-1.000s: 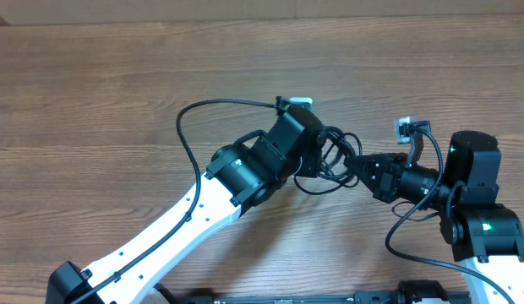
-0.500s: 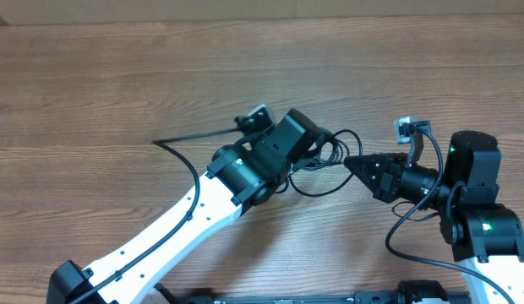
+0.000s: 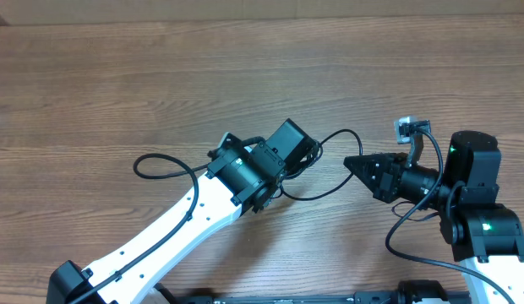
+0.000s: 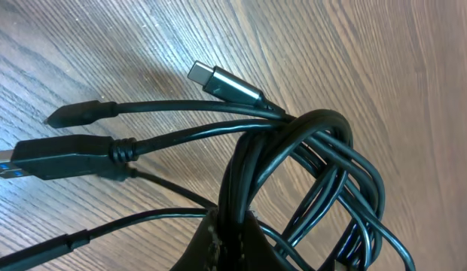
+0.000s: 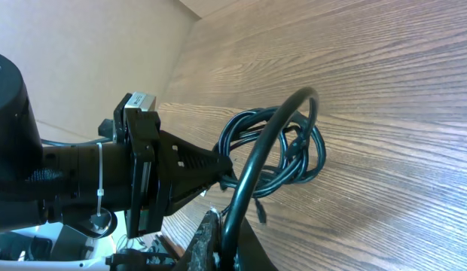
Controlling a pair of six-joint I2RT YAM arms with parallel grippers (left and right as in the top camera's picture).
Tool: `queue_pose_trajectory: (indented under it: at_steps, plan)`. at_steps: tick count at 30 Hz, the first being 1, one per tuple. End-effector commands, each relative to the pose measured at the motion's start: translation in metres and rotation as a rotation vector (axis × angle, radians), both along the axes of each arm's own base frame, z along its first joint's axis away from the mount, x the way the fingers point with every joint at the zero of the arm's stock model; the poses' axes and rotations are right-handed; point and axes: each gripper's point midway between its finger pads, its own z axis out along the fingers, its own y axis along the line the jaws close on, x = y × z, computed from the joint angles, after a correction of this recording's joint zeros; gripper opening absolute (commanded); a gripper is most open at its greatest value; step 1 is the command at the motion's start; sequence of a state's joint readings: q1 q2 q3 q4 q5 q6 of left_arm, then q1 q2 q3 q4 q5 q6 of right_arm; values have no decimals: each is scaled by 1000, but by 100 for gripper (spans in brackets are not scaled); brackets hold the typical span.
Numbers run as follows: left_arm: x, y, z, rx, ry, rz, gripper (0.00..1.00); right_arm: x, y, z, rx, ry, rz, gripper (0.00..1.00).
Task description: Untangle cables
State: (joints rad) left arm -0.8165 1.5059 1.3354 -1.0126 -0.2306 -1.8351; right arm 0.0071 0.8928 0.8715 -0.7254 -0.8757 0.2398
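The left pincer point(image 4: 235, 239) is pressed together on the cables point(image 4: 309, 173). Its dark fingertips pinch several strands where the black loops cross (the wrist view catches this grip at its bottom edge, partly cut off). From that pinch the bundle rises into a tight knot of overlapping loops. Four free ends fan out from the knot over the wooden surface point(image 3: 118, 84). A silver-tipped plug point(image 4: 222, 83) is uppermost, with a slim black plug point(image 4: 75, 114) below it and a broad flat plug point(image 4: 64, 156) lower again. One more slim end point(image 4: 45, 250) is nearest the frame's bottom. Whether these plugs touch the wood or hang just above it cannot be told.

The right pincer point(image 3: 350, 160) sits near the bundle, on the side toward the right arm point(image 3: 473, 194), with its jaws closed on a single strand. In its own wrist view that strand comes out between the fingertips and curves up in a high arc toward the bundle. From overhead, two thin runs bridge the gap between the bundle and the right pincer, one bowing above and one sagging below. The two pincers are close but apart, the left tip pointing down toward the table.
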Motion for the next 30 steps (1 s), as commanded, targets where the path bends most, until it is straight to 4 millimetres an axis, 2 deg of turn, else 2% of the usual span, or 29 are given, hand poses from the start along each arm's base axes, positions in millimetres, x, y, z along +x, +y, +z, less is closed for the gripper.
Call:
queue_pose_trajectory:
  at_steps: [1, 6, 12, 19, 24, 25, 27, 28, 30]
  plan:
    - [8, 3, 8, 1, -40, 60, 4, 2, -2, 8, -8, -34, -10, 4]
    - [12, 8, 10, -5, -59, 133, 4, 7, -9, 1, -37, -8, -64, 4]
    - [18, 15, 13, -10, -94, 222, 4, 17, -31, -18, -91, 114, -252, 4]
    - [24, 9, 17, -67, -114, 276, 4, 20, -44, -29, -113, 181, -352, 4]
    - [31, 1, 22, -94, -145, 243, 4, 20, -44, -29, -115, 184, -358, 4]
    - [34, -2, 24, -92, -160, 214, 4, 20, -44, -29, -115, 185, -358, 8]
    - [40, -9, 30, -75, -202, 123, 4, 20, -44, -29, -115, 185, -358, 42]
    - [44, -14, 34, -64, -229, 63, 4, 20, -44, -29, -115, 185, -358, 55]
    - [52, -23, 42, -43, -283, -39, 4, 20, -44, -29, -115, 185, -358, 70]
